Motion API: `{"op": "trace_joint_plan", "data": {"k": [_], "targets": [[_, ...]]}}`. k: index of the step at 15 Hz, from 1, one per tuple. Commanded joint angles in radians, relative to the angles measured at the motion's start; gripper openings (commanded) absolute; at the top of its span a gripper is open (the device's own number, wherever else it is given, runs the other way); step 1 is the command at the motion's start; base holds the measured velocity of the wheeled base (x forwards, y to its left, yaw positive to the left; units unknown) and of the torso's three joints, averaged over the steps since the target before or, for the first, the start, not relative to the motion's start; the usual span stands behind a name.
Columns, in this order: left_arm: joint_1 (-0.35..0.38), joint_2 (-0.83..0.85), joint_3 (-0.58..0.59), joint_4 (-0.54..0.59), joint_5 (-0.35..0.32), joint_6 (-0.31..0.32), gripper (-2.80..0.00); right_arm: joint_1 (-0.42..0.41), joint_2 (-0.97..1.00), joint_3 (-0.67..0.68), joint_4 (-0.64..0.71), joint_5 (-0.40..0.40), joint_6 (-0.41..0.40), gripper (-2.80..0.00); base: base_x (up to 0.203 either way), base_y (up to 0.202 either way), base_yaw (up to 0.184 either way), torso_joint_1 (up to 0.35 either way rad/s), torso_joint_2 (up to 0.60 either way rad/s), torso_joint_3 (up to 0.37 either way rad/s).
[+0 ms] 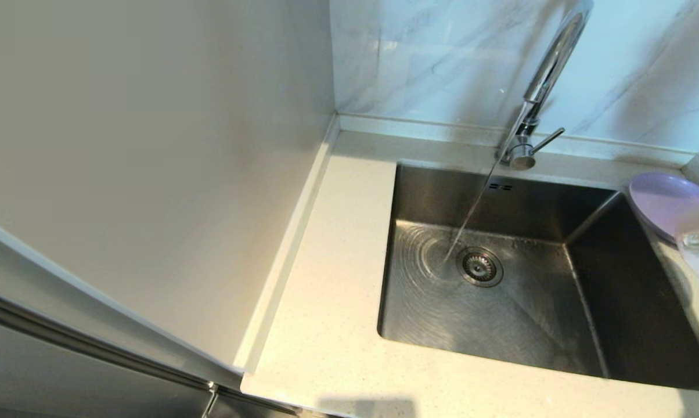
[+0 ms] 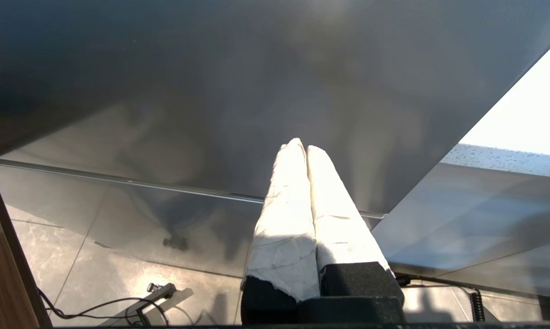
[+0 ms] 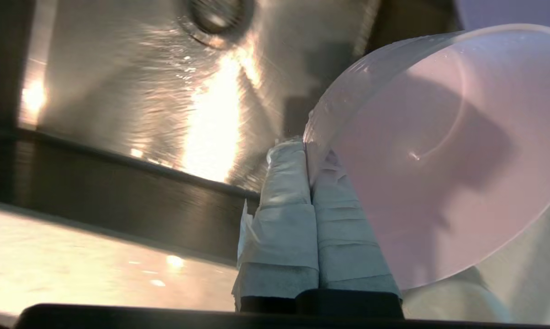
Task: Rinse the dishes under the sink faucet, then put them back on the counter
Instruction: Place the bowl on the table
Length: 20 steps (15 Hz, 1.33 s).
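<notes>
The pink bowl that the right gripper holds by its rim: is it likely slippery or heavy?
Probably slippery: droplets sit on the bowl near its rim, and the right gripper pinches only that thin edge. Likely light, since its wall looks thin and translucent. It hangs tilted, so it may swing in the grip.

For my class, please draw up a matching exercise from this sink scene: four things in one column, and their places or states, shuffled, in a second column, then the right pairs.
Things
1. lilac plate
2. pink bowl
3. faucet
4. left gripper

Places or states
A. running water into the sink
B. shut on nothing, away from the sink
C. lying on the counter at the sink's right edge
D. held by its rim in the right gripper

Pairs: 1-C, 2-D, 3-A, 4-B
</notes>
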Motion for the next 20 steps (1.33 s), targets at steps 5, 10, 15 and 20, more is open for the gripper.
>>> {"op": "trace_joint_plan", "data": {"k": [5,10,15,20], "targets": [[0.0,0.0,0.0,0.0,-0.001,0.0,-2.8,-0.041,0.12,0.057,0.003,-0.187,-0.089,-2.8,0.0,0.0,0.0,0.0,0.0,0.0],[0.0,0.0,0.0,0.0,-0.001,0.0,-2.8,-0.118,0.264,0.036,-0.095,-0.188,-0.089,-2.8,0.0,0.0,0.0,0.0,0.0,0.0],[0.0,0.0,0.0,0.0,0.001,0.0,-2.8,-0.213,0.355,0.001,-0.139,-0.187,-0.102,-2.8,0.0,0.0,0.0,0.0,0.0,0.0],[0.0,0.0,0.0,0.0,0.001,0.0,-2.8,-0.252,0.382,-0.02,-0.142,-0.185,-0.122,-2.8,0.0,0.0,0.0,0.0,0.0,0.0]]}}
